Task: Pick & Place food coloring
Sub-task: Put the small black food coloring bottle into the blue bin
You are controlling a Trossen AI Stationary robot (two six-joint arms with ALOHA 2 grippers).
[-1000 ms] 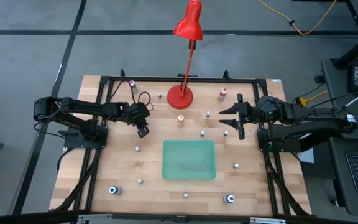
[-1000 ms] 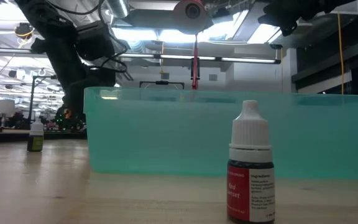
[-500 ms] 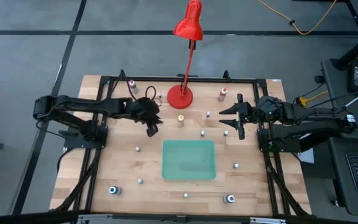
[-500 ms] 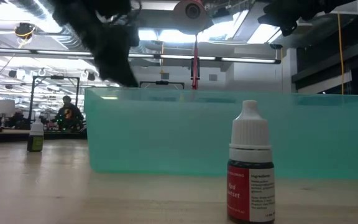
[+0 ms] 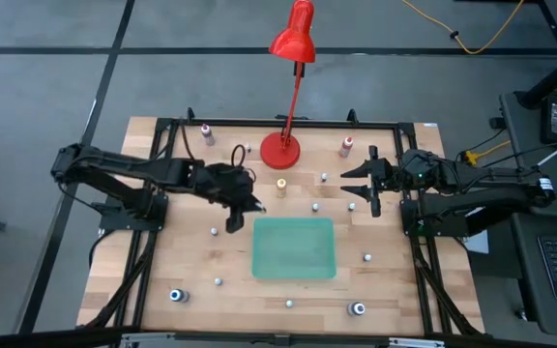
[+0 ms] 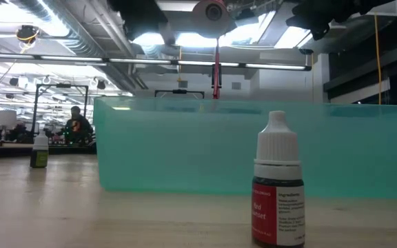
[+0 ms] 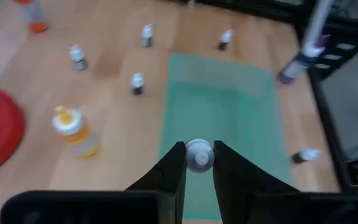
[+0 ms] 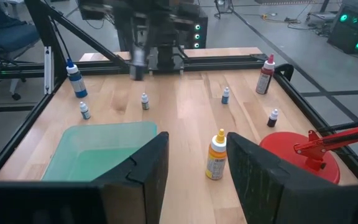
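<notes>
Swinging right from the table's far-left area, the left gripper now hangs at the left edge of the flat green rectangular plastic tray, pinching a tiny white-capped food coloring bottle by its cap.

That small bottle looks light, rigid and smooth, so it could slip; holding at the cap seems sound. Open tray floor lies just right of it, the low rim the only edge to cross. Over at the far right, the right gripper waits, fingers apart, empty.

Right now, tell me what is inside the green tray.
The green tray looks empty from above. The left gripper, shut on a small bottle, covers part of its floor in the left wrist view.
</notes>
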